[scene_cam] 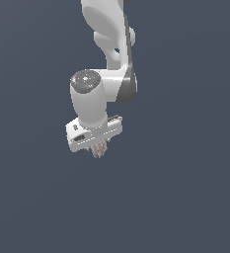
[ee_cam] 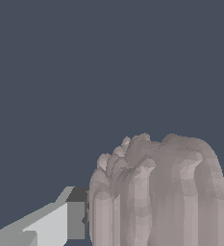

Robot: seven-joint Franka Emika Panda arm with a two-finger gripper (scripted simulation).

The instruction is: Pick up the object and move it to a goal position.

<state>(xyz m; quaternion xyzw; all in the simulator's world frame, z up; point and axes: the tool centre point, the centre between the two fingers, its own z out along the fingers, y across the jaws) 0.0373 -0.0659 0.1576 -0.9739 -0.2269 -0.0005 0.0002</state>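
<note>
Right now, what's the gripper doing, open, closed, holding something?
Gripper: closed on the pinkish-tan spiky object, which sits between its fingers under the white gripper bar.

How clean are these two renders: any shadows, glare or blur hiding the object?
Exterior view: flat even lighting, no cast shadow on the ground, slightly soft; the object is small and mostly hidden under the gripper. Wrist view: no glare, object fills the lower right close up with faceted shading, one finger visible beside it.
</note>
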